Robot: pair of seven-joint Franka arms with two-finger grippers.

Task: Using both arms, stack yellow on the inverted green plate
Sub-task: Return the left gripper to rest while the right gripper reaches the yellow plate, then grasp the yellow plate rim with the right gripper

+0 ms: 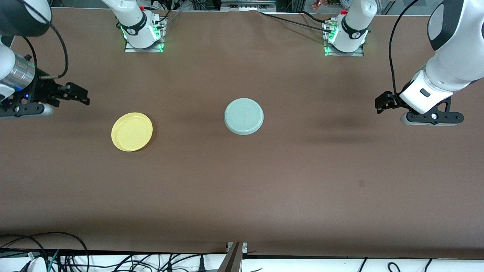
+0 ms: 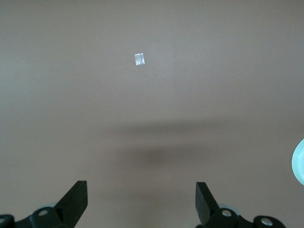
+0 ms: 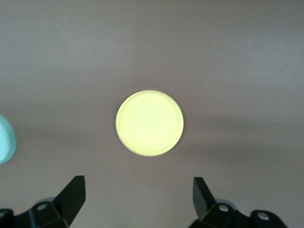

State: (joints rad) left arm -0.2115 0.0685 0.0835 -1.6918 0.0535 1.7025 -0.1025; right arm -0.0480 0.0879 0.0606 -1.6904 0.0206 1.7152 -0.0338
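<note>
1. Your right gripper (image 3: pixel 137 199) hangs over bare brown table (image 1: pixel 242 189) at the right arm's end, jaws wide, holding nothing. The left gripper (image 2: pixel 141 202) matches it at the left arm's end.
2. The round, shallow bright yellow plastic plate (image 1: pixel 132 131) lies rim-up, well apart from the round pale mint-green plate (image 1: pixel 244 116) at mid-table.
3. Risk: both rims sit low, so a shallow pinch may slip or skid a plate.
4. The green plate looks base-up; confirm. Both wrist views crop it.

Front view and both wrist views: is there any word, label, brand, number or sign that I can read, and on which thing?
None can be read. The yellow plate, the green plate and the table bear no text. Round marks on the arm bases are too small to read.
</note>
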